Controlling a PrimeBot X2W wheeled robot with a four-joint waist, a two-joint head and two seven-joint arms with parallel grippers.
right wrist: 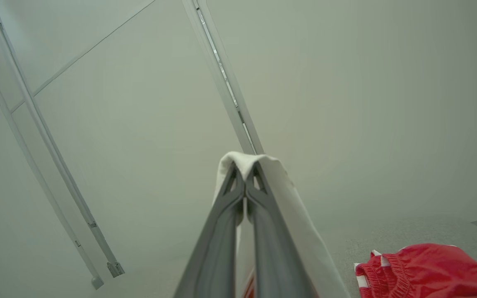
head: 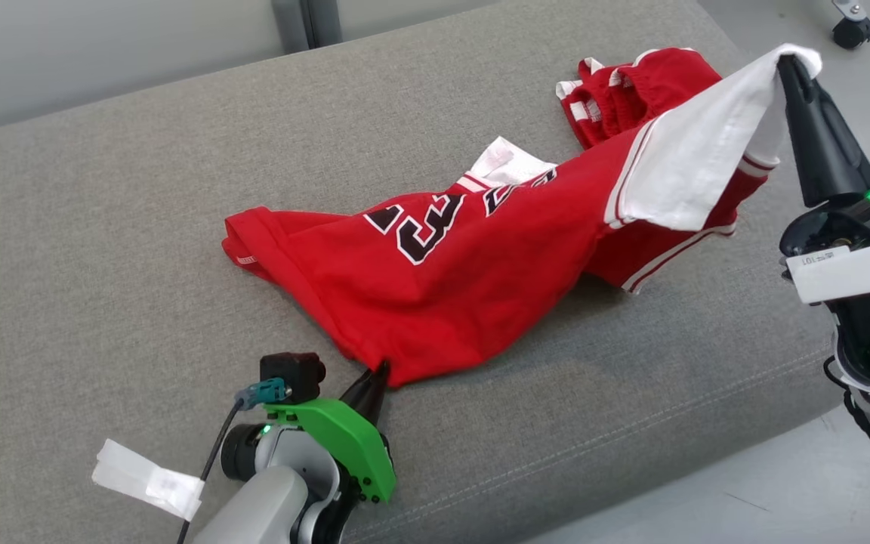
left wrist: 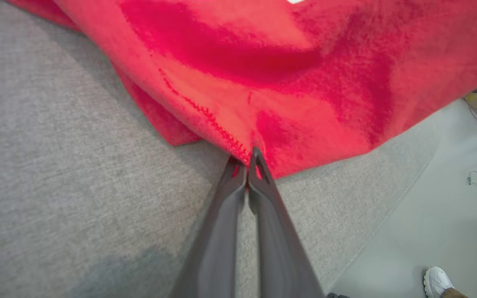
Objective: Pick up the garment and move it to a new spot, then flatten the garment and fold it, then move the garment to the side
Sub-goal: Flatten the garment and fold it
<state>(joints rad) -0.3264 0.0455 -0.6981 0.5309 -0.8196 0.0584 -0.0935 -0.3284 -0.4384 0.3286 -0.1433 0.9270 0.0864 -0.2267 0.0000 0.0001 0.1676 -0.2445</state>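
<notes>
Garment (head: 465, 302) lay lengthwise between left end effector (head: 378, 376), clamped on hem, and right end effector (head: 790, 68), clamped on raised corner.

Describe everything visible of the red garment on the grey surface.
The garment is a red jersey of soft knit-looking cloth, with white-striped trim, black white-edged numerals and white sleeves. It lies crumpled and partly twisted on the grey upholstered surface. The left gripper pinches its near hem, low at the surface; the right gripper holds a white-sided edge lifted off it, so the cloth rises toward that side.
</notes>
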